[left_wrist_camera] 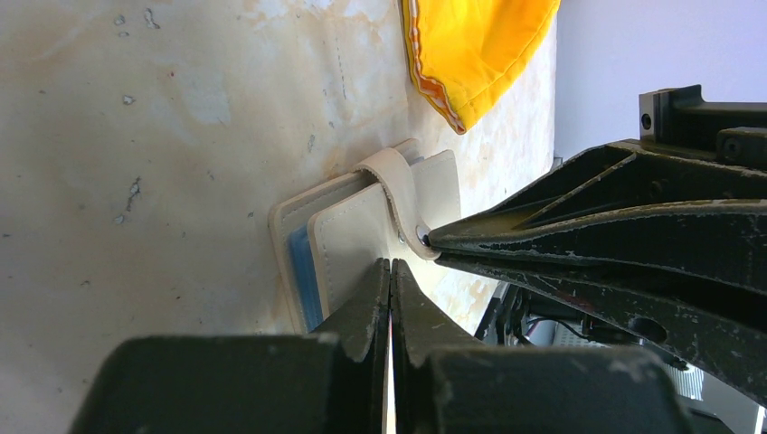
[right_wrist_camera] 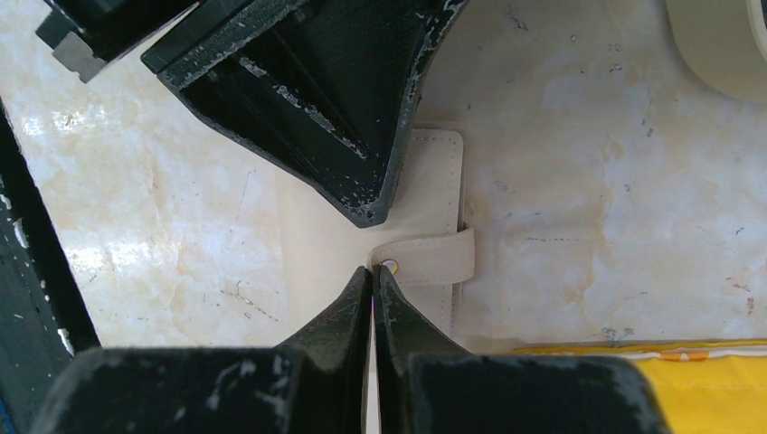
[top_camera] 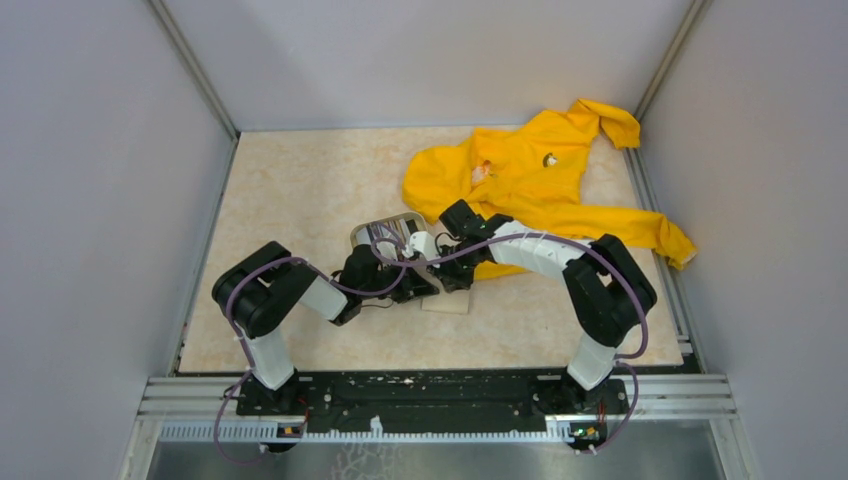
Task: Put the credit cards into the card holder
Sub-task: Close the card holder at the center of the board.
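Cream card holder [left_wrist_camera: 357, 237] mid-table, blue card [left_wrist_camera: 305, 271] edge tucked inside, left gripper [left_wrist_camera: 390, 267] clenched, tips on its cover, right gripper [right_wrist_camera: 373, 271] clenched, tips at the strap [right_wrist_camera: 436, 257] snap, yellow jacket [top_camera: 530, 175] far right.

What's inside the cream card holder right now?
The edge of a light blue card shows between the covers of the card holder. The covers and strap hide the rest, so any second card cannot be seen.
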Motion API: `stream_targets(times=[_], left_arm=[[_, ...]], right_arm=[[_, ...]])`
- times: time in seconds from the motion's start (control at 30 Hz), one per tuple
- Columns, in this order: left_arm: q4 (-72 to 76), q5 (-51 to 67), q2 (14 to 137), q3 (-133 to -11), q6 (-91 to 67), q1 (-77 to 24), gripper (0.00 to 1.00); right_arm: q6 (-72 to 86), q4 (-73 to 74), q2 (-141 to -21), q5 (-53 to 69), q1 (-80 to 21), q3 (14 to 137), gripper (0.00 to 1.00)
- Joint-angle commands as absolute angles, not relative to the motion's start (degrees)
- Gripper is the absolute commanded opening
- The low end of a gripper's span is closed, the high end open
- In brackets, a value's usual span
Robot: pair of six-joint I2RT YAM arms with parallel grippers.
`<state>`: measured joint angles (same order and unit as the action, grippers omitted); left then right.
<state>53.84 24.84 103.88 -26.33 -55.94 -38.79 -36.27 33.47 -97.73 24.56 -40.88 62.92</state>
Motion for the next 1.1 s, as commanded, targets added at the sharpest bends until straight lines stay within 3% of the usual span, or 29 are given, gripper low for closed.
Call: stream_targets(times=[0.0,1.07], left_arm=[[53.73,23.97,104.75,-26.46,-55.29,-38.67,0.03],[54.3,24.2,104.66,-26.01,-55.43,-38.67,0.02]], right_arm=[[-36.9,33.28,-98.11,23.63,-41.73,64.71,0.0],[-39.65,35.82,-103.0,16.22,-47.3,64.42,0.0]])
